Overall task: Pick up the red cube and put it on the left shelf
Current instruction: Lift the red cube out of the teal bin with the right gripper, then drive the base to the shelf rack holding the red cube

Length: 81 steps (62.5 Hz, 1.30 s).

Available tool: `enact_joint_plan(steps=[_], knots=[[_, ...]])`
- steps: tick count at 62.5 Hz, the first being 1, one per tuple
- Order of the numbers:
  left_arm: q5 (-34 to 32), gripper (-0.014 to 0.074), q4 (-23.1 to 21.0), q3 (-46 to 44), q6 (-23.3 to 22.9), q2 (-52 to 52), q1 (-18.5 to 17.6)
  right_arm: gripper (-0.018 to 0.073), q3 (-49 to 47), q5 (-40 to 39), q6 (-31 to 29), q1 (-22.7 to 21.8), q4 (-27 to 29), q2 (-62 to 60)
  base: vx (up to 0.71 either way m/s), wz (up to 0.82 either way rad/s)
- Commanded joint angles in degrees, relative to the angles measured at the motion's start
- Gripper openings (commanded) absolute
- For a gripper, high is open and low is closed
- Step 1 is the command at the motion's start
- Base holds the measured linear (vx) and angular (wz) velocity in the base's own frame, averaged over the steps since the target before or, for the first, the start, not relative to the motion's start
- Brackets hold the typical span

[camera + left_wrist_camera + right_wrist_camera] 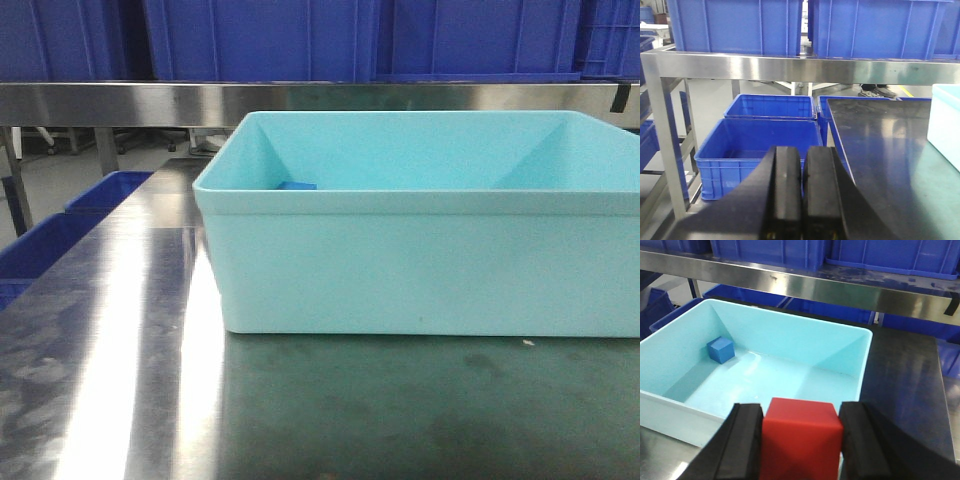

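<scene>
In the right wrist view my right gripper (801, 415) is shut on the red cube (801, 440), held between its two black fingers (746, 440) above the near wall of the light teal tub (860, 347). The cube is not seen in the front view. In the left wrist view my left gripper (803, 155) is nearly shut and empty, its pads close together, left of the steel table (880, 150) and above blue crates on the floor. The steel shelf (790, 67) runs across above.
A small blue block (720, 349) lies in the tub's far left corner; it also shows in the front view (297, 185). Blue crates (760, 145) stand on the floor left of the table. More blue crates (260, 35) stand on the shelf (120, 100).
</scene>
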Motion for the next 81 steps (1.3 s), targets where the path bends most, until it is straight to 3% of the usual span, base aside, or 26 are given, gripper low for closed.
enact_joint_plan(steps=[1,38,81], knots=[[-5.2,0.0102,-0.21,1.36,-0.31,-0.7,-0.06,0.0074,-1.52,-4.76,-0.65,-0.33,-1.51,0.37,-0.01,0.07],[-5.2,0.0102,-0.21,1.36,-0.31,-0.7,-0.18,0.0074,-1.52,-4.76,-0.65,-0.33,-1.51,0.37,-0.04,0.36],[-5.2,0.0102,-0.21,1.36,-0.31,-0.7,-0.18,0.0074,-1.52,-4.76,-0.65,-0.33,-1.51,0.37,-0.12,0.87]])
